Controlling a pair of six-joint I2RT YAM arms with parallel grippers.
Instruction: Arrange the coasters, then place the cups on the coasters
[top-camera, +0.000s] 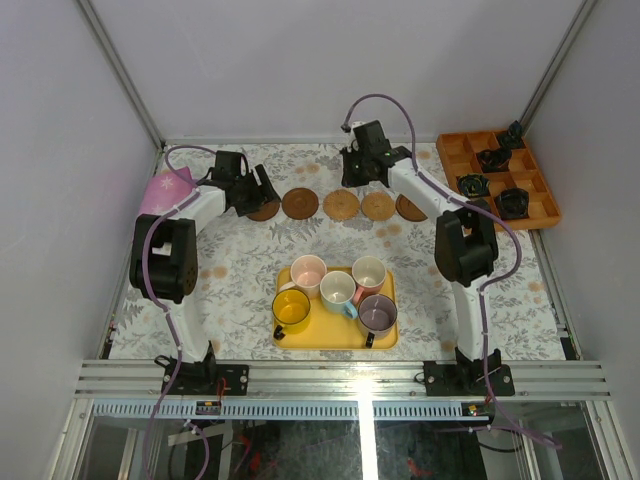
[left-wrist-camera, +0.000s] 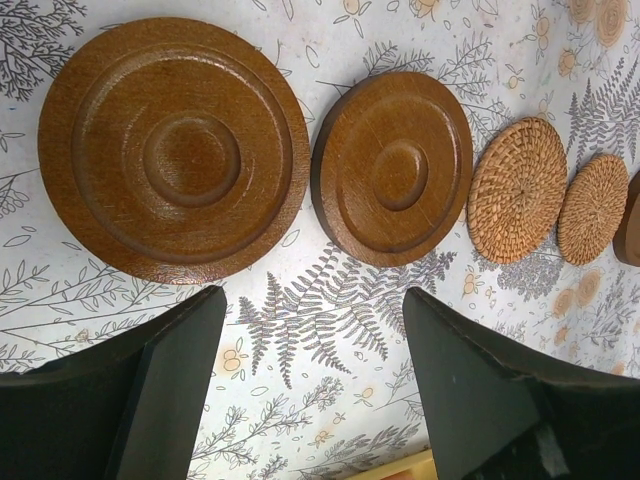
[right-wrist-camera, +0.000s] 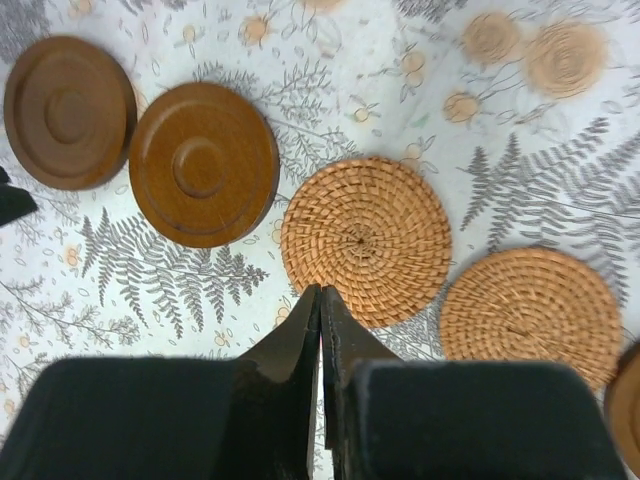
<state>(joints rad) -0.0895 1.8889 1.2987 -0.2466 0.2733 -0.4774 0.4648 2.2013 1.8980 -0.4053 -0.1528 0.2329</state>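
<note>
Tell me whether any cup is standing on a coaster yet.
No: all five cups sit on the yellow tray, apart from the coasters lined up behind it.

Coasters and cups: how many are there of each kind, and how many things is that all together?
Wooden coasters: 3
Woven coasters: 2
Cups: 5
Total: 10

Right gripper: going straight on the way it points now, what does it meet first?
Probably the woven coaster just ahead of the right gripper; depth unclear, maybe tablecloth first.
</note>
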